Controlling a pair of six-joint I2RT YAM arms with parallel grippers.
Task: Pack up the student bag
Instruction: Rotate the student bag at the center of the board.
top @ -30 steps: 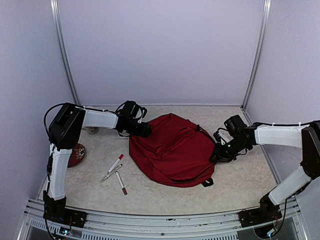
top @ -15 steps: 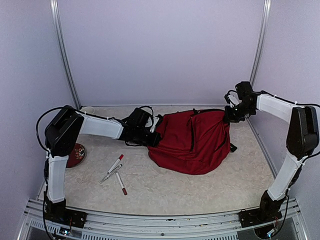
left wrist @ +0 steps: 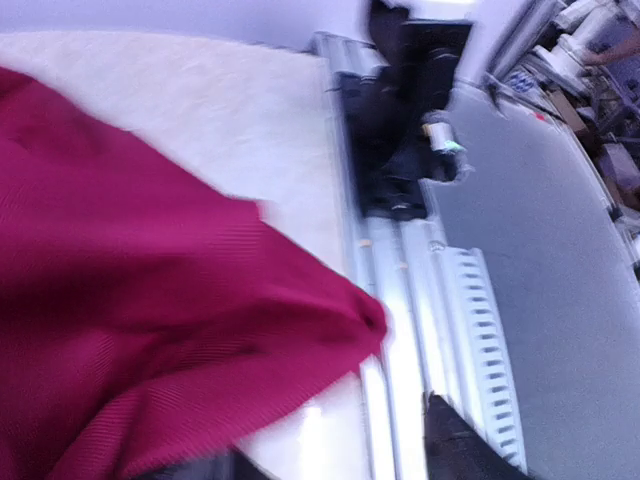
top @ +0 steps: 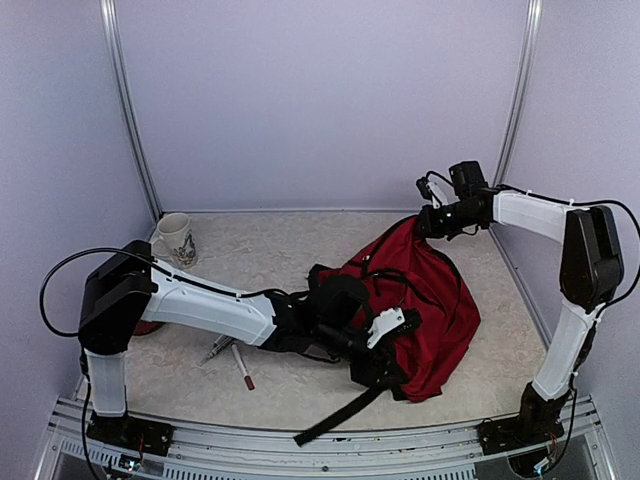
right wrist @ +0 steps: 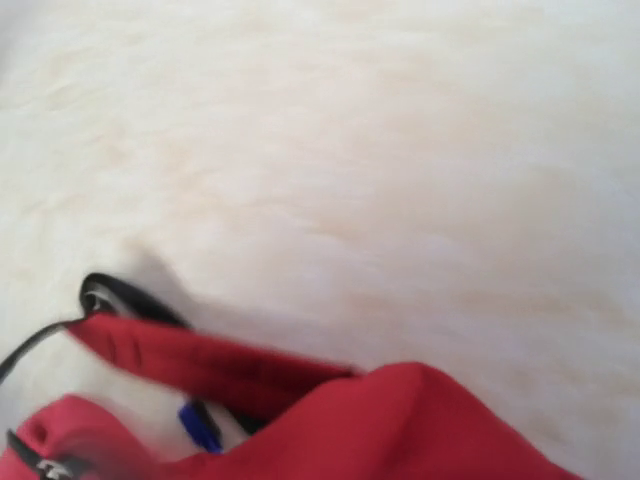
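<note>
Low centre, the left gripper [top: 383,340] sits against the backpack [top: 440,310], its jaws open. The backpack lies centre-right, its top pinched by the closed right gripper [top: 425,220].

Open tabletop [top: 270,245] behind the left arm [top: 210,305] between mug [top: 175,240] and student bag [top: 440,310]; pens [top: 242,368] just beside that arm.

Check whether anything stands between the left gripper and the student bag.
Nothing visible does. The left gripper is right at the near side of the student bag, whose red fabric fills much of the left wrist view.
</note>
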